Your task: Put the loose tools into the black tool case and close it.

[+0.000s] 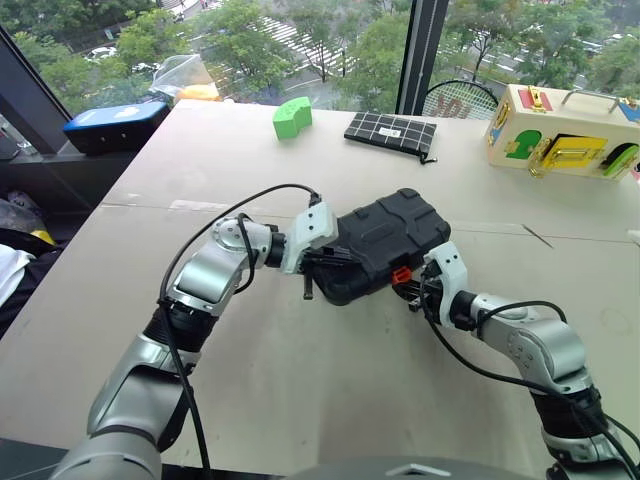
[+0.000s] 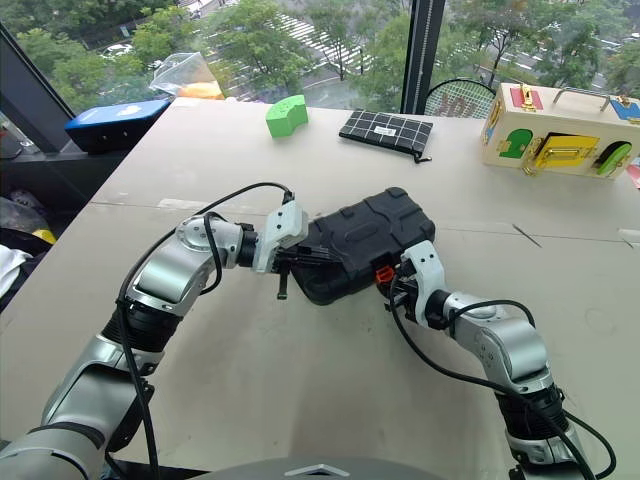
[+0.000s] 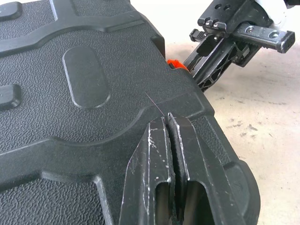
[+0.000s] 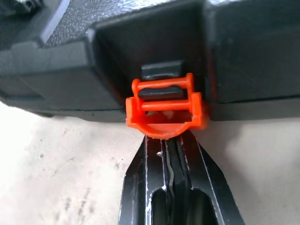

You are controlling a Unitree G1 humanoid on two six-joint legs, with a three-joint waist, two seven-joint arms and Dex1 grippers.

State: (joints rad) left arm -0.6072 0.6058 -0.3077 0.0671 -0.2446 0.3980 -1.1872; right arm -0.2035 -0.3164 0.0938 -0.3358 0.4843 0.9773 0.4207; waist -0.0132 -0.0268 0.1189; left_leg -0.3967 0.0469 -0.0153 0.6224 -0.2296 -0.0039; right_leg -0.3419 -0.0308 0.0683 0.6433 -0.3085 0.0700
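No legible txt, label, brand or no. anywhere. Black tool case (image 1: 385,243): plain ribbed shell, no marking. Orange latch (image 4: 165,108): blank. Wooden latch box (image 1: 565,133) at table's far right: coloured shapes, no lettering that can be read. Grid-patterned pouch (image 1: 391,131): white lines, no words.

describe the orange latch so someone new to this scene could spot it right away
Start at the black tool case, closed, lying mid-table between the two arms. Go to its front edge, on the side by the right pincer. The orange latch sits in a recess there, just above that pincer's shut tips: a small clip, the one bright orange part on the all-black shell.
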